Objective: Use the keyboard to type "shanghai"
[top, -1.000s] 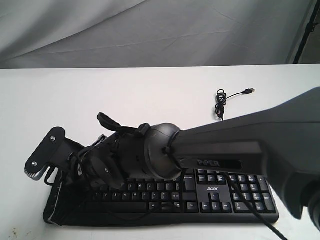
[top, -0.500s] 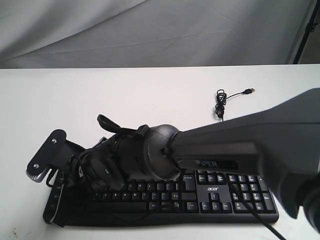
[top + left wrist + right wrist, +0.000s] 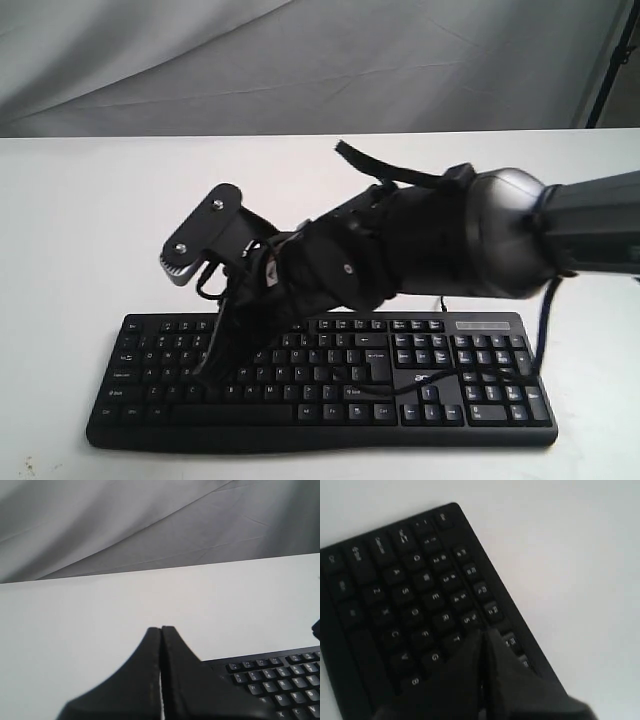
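Observation:
The black keyboard [image 3: 330, 385] lies along the near side of the white table, with its number pad at the right. My right arm reaches across it from the right. The right gripper [image 3: 213, 371] is shut and empty, angled down with its tip over the left-hand letter keys. In the right wrist view the right gripper [image 3: 485, 633] points near the T key of the keyboard [image 3: 395, 590]. My left gripper [image 3: 161, 628] is shut with nothing in it, above bare table beside a corner of the keyboard [image 3: 280, 675]. The left arm does not show in the exterior view.
The white table [image 3: 90, 220] runs back to a grey cloth backdrop [image 3: 300, 60]. A black stand leg [image 3: 620, 55] rises at the far right corner. The right arm's bulky wrist [image 3: 430, 245] hangs over the table behind the keyboard.
My right arm has swung right and lifted, uncovering the keyboard's left end. Its shut gripper now points down at the left letter keys. The coiled cable behind is now hidden by the arm.

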Tool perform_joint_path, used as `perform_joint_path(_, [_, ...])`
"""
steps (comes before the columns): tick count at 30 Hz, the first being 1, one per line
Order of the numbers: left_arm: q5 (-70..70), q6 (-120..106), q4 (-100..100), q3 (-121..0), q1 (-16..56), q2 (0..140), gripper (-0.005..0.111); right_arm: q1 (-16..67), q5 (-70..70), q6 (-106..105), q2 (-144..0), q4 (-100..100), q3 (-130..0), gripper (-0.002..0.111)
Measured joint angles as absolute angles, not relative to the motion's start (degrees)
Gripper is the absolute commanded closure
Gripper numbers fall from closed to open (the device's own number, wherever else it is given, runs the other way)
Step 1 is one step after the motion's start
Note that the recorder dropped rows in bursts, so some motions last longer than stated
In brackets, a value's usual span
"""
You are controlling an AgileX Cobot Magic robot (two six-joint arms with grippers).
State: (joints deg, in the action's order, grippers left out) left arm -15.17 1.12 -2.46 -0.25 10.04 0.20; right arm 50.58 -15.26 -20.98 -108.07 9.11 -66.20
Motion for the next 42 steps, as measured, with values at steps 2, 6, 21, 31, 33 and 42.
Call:
perform_joint_path(2, [-15.17, 1.12, -2.46, -0.25, 10.04, 0.20, 0.107, 50.01, -14.37, -20.99, -107.15, 9.11, -64.16, 0.108])
perform_joint_path(6, [-15.17, 1.12, -2.46, -0.25, 10.04, 0.20, 0.107, 49.53, -11.99, -20.86, -106.90, 9.46, -60.55, 0.108])
perform_joint_path(21, [-15.17, 1.12, -2.46, -0.25, 10.04, 0.20, 0.107, 47.72, -4.73, -20.86, -107.41, 9.80, -55.45, 0.108])
perform_joint_path(31, [-15.17, 1.12, -2.46, -0.25, 10.04, 0.20, 0.107, 48.55, -2.91, -20.99, -109.79, 9.80, -55.45, 0.108])
perform_joint_path(33, [-15.17, 1.12, -2.46, -0.25, 10.04, 0.20, 0.107, 48.55, -2.65, -20.99, -109.79, 9.80, -55.45, 0.108])
perform_joint_path(42, [-15.17, 1.12, -2.46, -0.25, 10.04, 0.20, 0.107, 48.78, -2.65, -20.99, -109.79, 9.80, -55.45, 0.108])
